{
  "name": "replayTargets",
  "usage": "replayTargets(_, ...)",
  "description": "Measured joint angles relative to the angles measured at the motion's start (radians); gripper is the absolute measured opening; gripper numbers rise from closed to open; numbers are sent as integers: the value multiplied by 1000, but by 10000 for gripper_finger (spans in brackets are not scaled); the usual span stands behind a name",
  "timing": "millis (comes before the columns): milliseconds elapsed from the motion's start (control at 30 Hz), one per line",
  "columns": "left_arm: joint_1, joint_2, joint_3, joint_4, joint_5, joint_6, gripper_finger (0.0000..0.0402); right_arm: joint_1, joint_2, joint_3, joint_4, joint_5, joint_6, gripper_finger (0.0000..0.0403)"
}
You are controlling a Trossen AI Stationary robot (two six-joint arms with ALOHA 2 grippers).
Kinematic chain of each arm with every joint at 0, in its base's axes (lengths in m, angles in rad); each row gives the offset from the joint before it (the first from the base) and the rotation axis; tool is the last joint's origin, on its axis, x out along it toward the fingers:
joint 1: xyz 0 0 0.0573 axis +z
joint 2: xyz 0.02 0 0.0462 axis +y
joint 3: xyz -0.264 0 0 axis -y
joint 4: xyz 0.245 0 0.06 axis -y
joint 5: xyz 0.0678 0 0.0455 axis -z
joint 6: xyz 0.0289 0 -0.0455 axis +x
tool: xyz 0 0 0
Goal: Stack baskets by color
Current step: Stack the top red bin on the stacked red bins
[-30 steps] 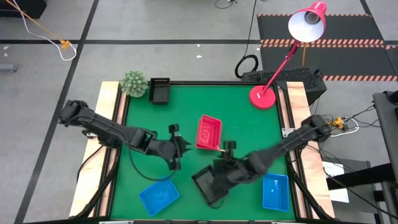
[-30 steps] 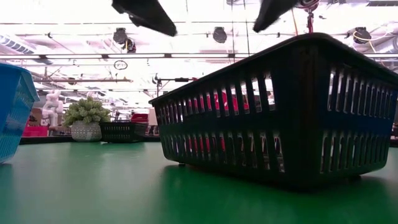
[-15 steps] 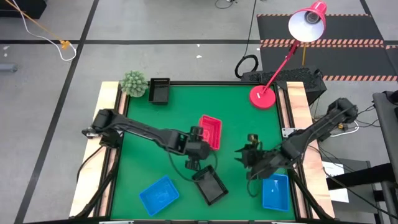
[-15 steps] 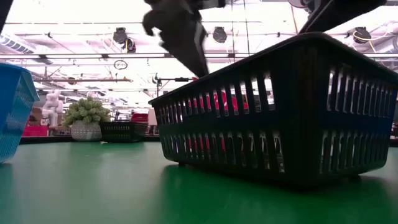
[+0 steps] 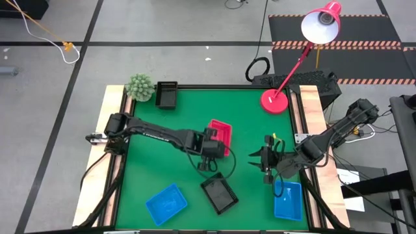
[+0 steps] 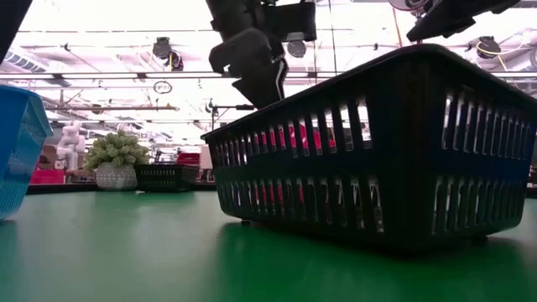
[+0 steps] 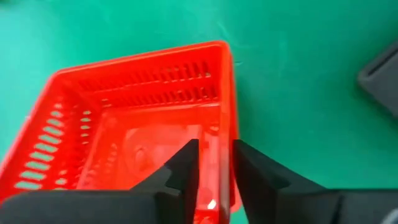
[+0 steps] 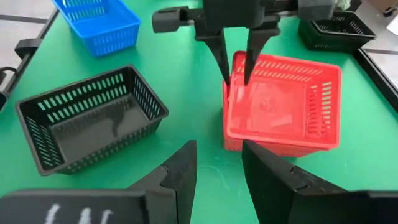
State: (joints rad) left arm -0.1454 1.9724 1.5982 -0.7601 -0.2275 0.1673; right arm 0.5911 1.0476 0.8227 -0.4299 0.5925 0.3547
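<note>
A red basket (image 5: 222, 133) rests flat on the green table near its middle. My left gripper (image 7: 216, 165) has come down on its near end and is shut on that wall. It also shows in the right wrist view (image 8: 237, 78). My right gripper (image 5: 263, 166) hangs open above the table to the right, touching nothing. A black basket (image 5: 219, 194) stands near the front centre, and a second black basket (image 5: 166, 94) stands at the far left. One blue basket (image 5: 166, 203) is at the front left and another blue basket (image 5: 287, 200) at the front right. My left gripper pinches the red basket's near short end wall (image 7: 216, 134), close to its left corner. One finger (image 8: 249, 59) is inside the basket and one finger (image 8: 221, 56) is outside. The fingers slant down from above and from the table's left. The basket sits flat on the table.
A fuzzy green ball plant (image 5: 139, 86) stands at the far left corner. A red desk lamp's round base (image 5: 274, 101) stands at the far right, its head (image 5: 322, 23) beyond the table. Wooden rails (image 5: 311, 110) border both sides.
My left gripper has swung toward the table's right and come down onto the red basket's near end wall. My right gripper has drawn back from over the front black basket toward the table's right edge. No basket has moved.
</note>
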Motion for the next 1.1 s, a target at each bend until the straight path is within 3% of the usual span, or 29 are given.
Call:
replayTargets(233,6,-1,0,2,42,19,13,0,2,0,0,1,-4,123)
replayTargets(500,-17,-46,-1,-13,-22,-19,13,0,3,0,0,5,-4,123)
replayTargets(833,-58,-78,-2,1,-179,-101,10,0,3,-1,0,5,-4,123)
replayTargets(1100,-101,-88,-108,185,-193,-53,9,0,3,-1,-1,-5,-1,123)
